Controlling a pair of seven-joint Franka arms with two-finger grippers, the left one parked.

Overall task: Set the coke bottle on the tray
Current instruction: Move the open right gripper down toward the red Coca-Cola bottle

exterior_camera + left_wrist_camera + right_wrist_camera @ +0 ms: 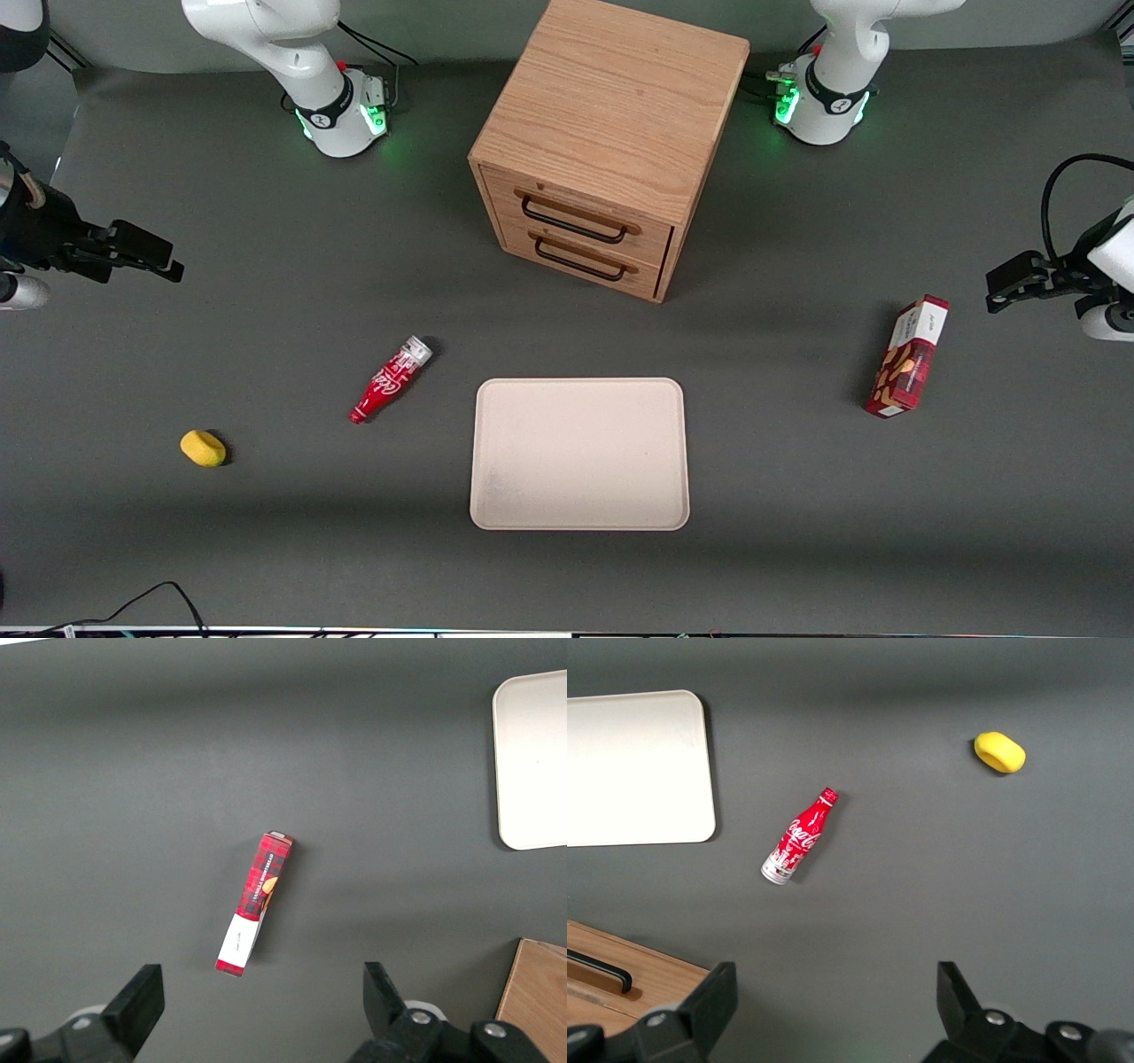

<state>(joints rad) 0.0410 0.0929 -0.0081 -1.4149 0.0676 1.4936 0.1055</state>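
The coke bottle (391, 379) lies on its side on the dark table beside the tray, its red cap nearer the front camera and its silvery base pointing toward the cabinet. It also shows in the right wrist view (799, 836). The beige tray (580, 454) lies flat in front of the cabinet, with nothing on it; its corner shows in the right wrist view (633, 771). My gripper (159, 257) hangs high above the working arm's end of the table, well away from the bottle. It is open and empty, with bare table between its fingers (833, 997).
A wooden two-drawer cabinet (611, 142) stands farther from the front camera than the tray. A small yellow object (203, 447) lies near the bottle toward the working arm's end. A red-and-white snack box (908, 356) lies toward the parked arm's end.
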